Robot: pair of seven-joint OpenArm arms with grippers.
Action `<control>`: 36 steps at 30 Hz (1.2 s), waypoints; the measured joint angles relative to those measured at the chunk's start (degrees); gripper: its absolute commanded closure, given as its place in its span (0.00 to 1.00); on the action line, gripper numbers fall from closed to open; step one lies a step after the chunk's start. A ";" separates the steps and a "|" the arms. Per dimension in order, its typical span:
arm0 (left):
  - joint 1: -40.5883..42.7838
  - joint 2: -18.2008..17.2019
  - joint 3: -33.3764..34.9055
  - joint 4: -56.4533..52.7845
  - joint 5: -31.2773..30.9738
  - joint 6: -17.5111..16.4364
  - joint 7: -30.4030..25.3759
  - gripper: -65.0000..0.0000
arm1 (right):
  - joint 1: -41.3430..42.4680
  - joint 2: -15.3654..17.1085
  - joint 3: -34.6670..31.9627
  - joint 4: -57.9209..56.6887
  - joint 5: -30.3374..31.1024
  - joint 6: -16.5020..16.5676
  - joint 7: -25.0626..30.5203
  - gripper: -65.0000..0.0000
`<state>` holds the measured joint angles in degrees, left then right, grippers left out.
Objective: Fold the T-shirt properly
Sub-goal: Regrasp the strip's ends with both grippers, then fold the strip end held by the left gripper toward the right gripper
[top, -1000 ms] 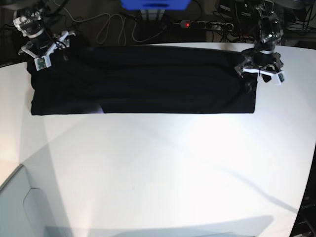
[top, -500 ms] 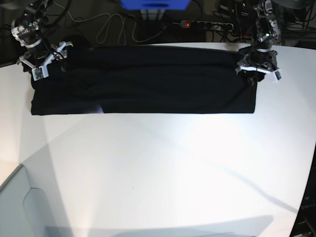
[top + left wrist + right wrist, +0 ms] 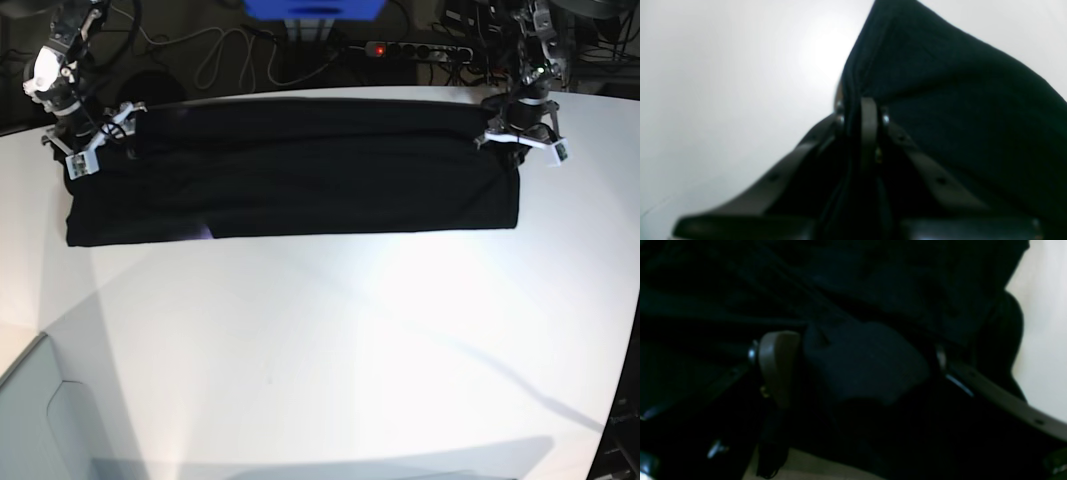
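— Big white table [image 3: 330, 340], and the T-shirt [image 3: 300, 170] laid across its far side as one long black band, already folded lengthwise, plain side up. Just a speck of colour peeking out at the near edge, toward the left of the overhead view.

— And the arms, one at each end?

— Yes. The left gripper [image 3: 522, 138] is at the far corner on the overhead view's right. A second ago it hung wide open over that end; now its wrist camera shows the fingers [image 3: 869, 133] pressed together with a ridge of black cloth pinched between them, the fabric rising up out of the pinch.

— So that end is caught. The other?

— The right gripper [image 3: 92, 135] has come in a little over the opposite end, jaws spread wide. From its own camera, a lump of cloth sits between the pads [image 3: 778, 366], but nothing has closed on it.

— Meaning?

— I'd say they're setting up the next fold: one end secured, the other waiting. The right one needs to nip its corner before either lifts, or the band will drag crooked and the layers underneath may slide apart.
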<state>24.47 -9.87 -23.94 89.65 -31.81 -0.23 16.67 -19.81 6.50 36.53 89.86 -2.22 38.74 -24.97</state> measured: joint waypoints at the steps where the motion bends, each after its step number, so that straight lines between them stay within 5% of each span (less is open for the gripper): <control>1: -0.02 0.00 -0.04 0.00 0.02 0.00 0.00 1.00 | 0.44 0.28 0.02 -0.26 0.11 0.07 -0.13 0.28; 15: 1.79 1.55 0.52 15.47 -5.68 1.16 0.87 1.00 | 3.93 -0.04 -2.97 -0.81 -7.32 0.22 1.46 0.28; 26: 3.87 2.43 21.75 23.28 -5.05 1.25 1.22 1.00 | 4.07 -0.15 -3.89 -0.79 -7.67 0.20 1.68 0.28; 36: -5.46 4.50 38.69 15.30 10.45 1.11 1.57 1.00 | 4.04 -0.11 -4.00 -0.72 -7.65 0.22 1.79 0.28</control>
<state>19.00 -5.37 14.74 104.95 -21.37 0.89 18.24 -15.77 6.39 32.53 89.14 -9.87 38.96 -23.18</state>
